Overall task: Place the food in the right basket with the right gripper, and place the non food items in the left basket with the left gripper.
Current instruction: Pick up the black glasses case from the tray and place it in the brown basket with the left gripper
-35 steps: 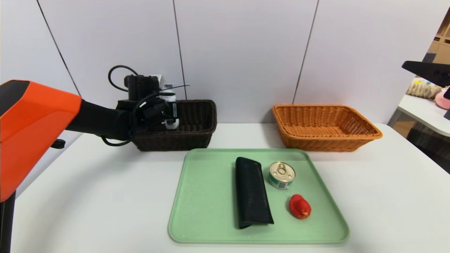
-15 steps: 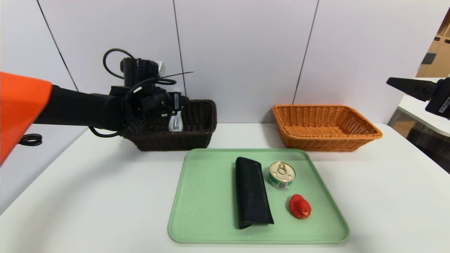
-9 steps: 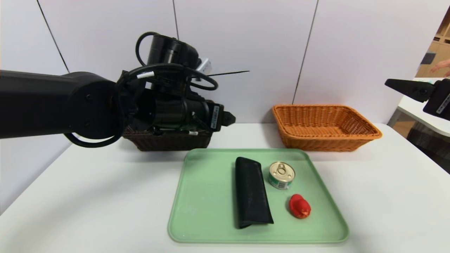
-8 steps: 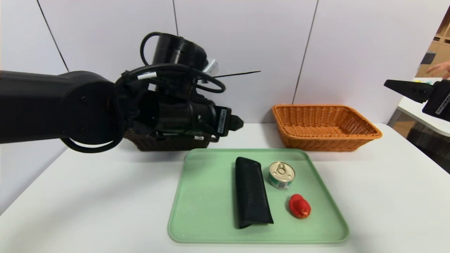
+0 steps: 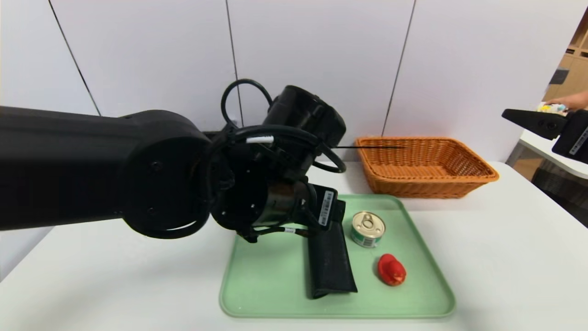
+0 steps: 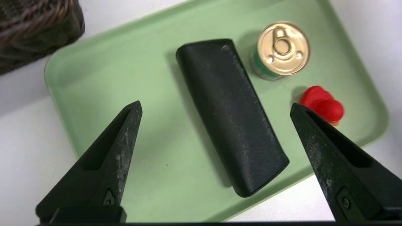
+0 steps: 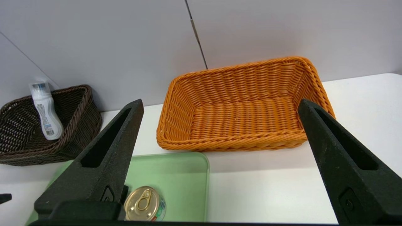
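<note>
I see the tin can point(image 6: 282, 50) upright on the tray, gold pull-ring lid up, just beside the long black case point(image 6: 230, 113) lying flat. The small red lumpy object point(image 6: 323, 105) sits near both. The translucent white bottle point(image 7: 45, 111) leans inside the dark brown basket point(image 7: 78, 125). The orange-tan basket point(image 7: 245, 103) holds nothing.

- Head view: high, facing forward and down over the desk point(image 5: 482, 257); left arm fills frame left.
- Left wrist view: close, steeply down on the green tray point(image 6: 150, 175).
- Right wrist view: angled down, farther back, facing the orange basket point(image 7: 245, 110).
- All three share tray and can point(image 5: 368, 229).
</note>
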Action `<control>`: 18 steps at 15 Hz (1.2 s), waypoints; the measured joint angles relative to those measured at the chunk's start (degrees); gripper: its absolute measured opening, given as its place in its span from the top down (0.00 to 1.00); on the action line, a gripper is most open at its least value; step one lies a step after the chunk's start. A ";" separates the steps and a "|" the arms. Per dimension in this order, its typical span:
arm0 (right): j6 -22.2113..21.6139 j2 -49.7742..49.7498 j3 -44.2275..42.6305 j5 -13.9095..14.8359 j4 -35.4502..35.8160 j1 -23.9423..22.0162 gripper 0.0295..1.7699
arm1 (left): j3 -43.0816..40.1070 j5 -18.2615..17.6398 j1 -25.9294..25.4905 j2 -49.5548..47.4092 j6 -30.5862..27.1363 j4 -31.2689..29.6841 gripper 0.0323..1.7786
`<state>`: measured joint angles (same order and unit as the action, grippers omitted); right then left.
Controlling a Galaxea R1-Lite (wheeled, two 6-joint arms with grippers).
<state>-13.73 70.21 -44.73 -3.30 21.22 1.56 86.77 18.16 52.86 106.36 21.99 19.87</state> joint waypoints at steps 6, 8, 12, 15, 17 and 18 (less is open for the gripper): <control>0.09 -0.23 0.83 0.00 0.00 0.01 0.04 | 5.60 5.36 1.91 6.16 3.67 1.07 0.05; 0.09 -0.28 1.40 0.02 0.02 0.00 0.04 | 7.49 7.24 2.66 8.79 6.06 1.16 0.05; -0.20 -0.30 2.10 0.09 0.10 0.00 0.04 | 8.48 9.29 4.33 12.87 8.22 2.80 0.05; -0.27 -0.30 2.54 0.11 0.10 -0.05 0.04 | 8.57 10.03 4.47 14.99 8.41 3.85 0.05; -0.20 -0.33 2.78 0.09 0.10 -0.51 0.04 | 8.84 10.45 4.77 16.15 8.41 3.85 0.05; -0.18 -0.33 2.86 0.04 0.10 -0.74 0.04 | 8.98 10.54 4.91 16.76 8.41 3.88 0.05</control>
<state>-13.91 69.88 -41.86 -3.27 21.32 0.82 95.76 28.71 57.77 123.12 30.40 23.75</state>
